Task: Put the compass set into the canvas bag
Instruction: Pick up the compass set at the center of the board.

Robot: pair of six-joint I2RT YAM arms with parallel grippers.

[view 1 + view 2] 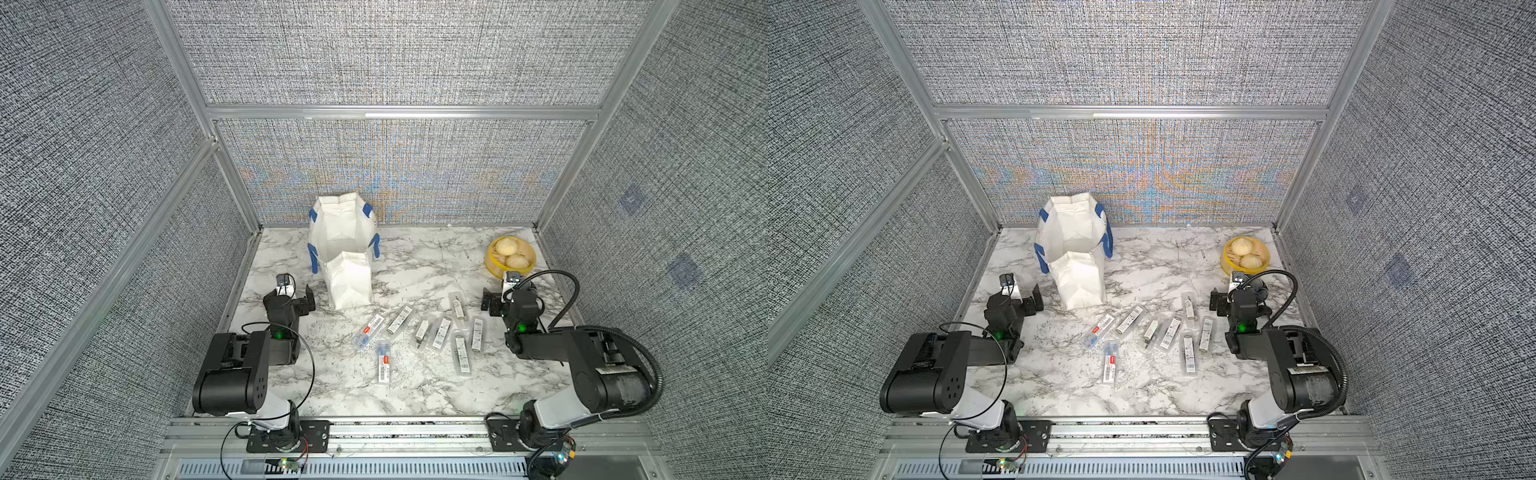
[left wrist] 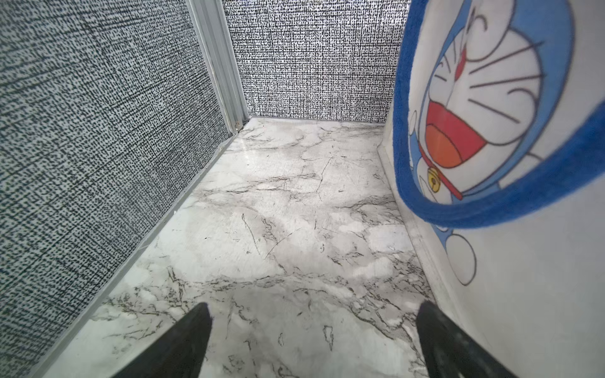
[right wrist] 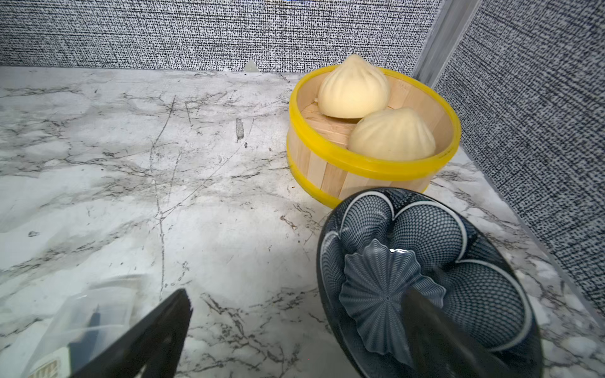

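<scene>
The canvas bag stands upright and open at the back left of the marble table, white with blue strap handles. Its printed side fills one edge of the left wrist view. Several compass sets in clear cases lie scattered mid-table, in front of the bag and to its right. My left gripper is open and empty just left of the bag. My right gripper is open and empty right of the cases, with one case corner beside a finger.
A yellow-rimmed wooden steamer holding two buns sits at the back right. A dark patterned plate lies just in front of it, under one right finger. Textured walls close in the table on three sides.
</scene>
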